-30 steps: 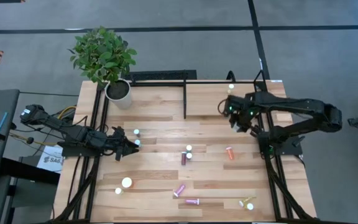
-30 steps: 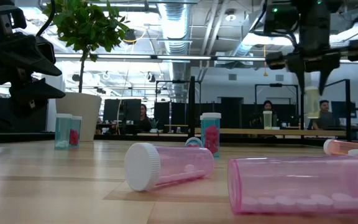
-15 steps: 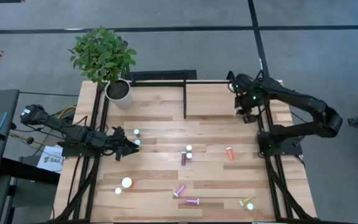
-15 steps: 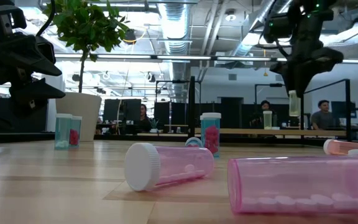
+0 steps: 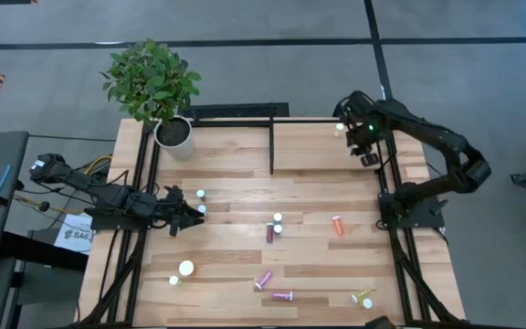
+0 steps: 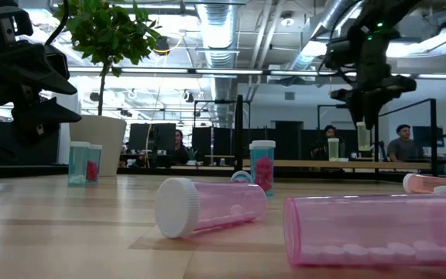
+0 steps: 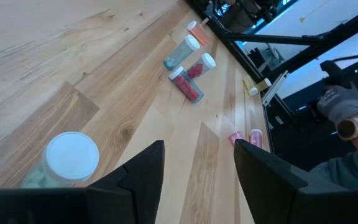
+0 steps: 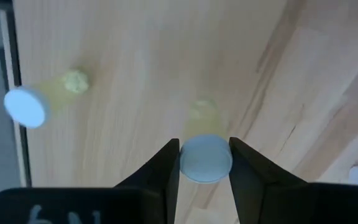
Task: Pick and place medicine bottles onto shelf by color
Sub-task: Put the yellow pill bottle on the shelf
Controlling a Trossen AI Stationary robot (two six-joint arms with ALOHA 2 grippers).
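Note:
My right gripper (image 5: 365, 151) hangs over the far right of the shelf (image 5: 309, 151), shut on a pale yellow white-capped medicine bottle (image 6: 361, 136). A second yellow bottle (image 8: 27, 106) stands on its base on the shelf close by. My left gripper (image 5: 194, 217) waits at the table's left, open, with nothing between its fingers (image 7: 142, 177). Two small bottles (image 5: 200, 195) stand just beyond it. Pink, maroon and orange bottles (image 5: 276, 227) lie or stand at mid-table. My right gripper pinches the yellow bottle between its two fingers at the white cap (image 8: 206, 158), its top end. The fingers come from above, pointing down. The bottle hangs upright below them, its base clear of the shelf.
A potted plant (image 5: 173, 132) stands at the far left corner. A black upright bar (image 5: 272, 146) stands at the shelf's left end. Loose bottles lie near the front edge (image 5: 282, 295) and front right (image 5: 363, 298). A person's gloved hand (image 7: 344, 106) shows beyond the table's front edge.
My right gripper has carried the yellow bottle toward the table's far right corner, rolling about its own axis on the way. It has stayed shut on the bottle, which has stayed upright and clear of the shelf.

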